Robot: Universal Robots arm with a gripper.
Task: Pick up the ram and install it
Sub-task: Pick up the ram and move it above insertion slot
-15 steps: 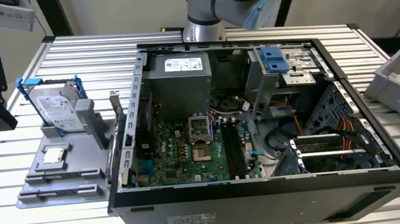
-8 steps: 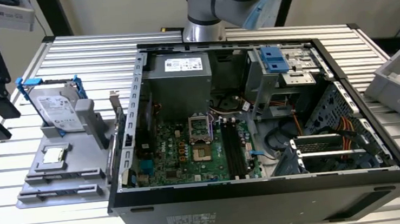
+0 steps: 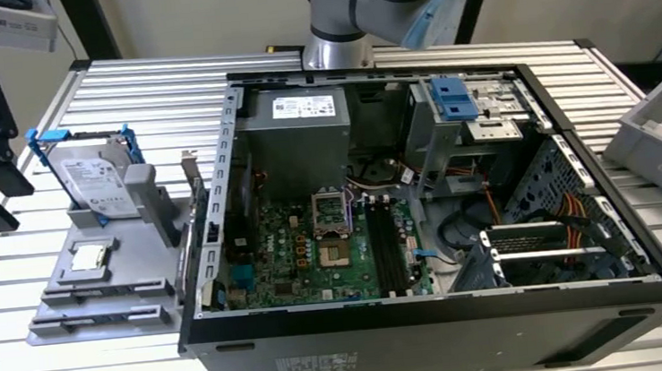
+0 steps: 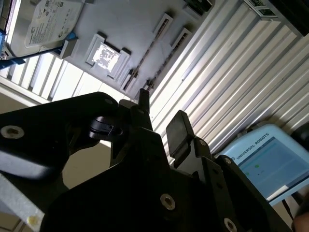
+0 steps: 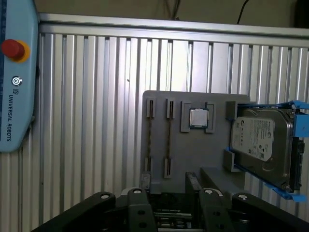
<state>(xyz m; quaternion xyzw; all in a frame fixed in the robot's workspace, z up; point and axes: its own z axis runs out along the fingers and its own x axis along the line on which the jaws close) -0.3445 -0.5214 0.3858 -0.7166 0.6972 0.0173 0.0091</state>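
Two black fingers of the gripper (image 5: 169, 180) stand apart with bare air between them, so we read the claw as open and carrying nothing. In the second wrist view the same gap shows between the flat, matte fingertips (image 4: 177, 126).

Past the tips we see the gray holder (image 5: 193, 159), a flat, matte plate with raised brackets. On it the ram (image 5: 168, 140) stands on its long edge, a thin brownish strip caught at each end by a slotted bracket. A second stick (image 5: 149, 140) stands parallel just beside it, with a narrow lane of bare plate between the two. The ram is the one nearer the processor chip (image 5: 197, 118), a small square with a shiny lid seated in its own bracket. Beyond the chip, the hard drive (image 5: 263, 145) leans in its blue frame at the holder's edge.

We see open ribbed aluminium table (image 5: 96, 145) between the holder and the pale blue teach pendant (image 5: 14, 96) with its red button. In the exterior view the holder lies just beside the open computer case (image 3: 439, 320), at that view's left. The motherboard (image 3: 312, 250) lies exposed on the case floor, walled by sheet-metal edges.
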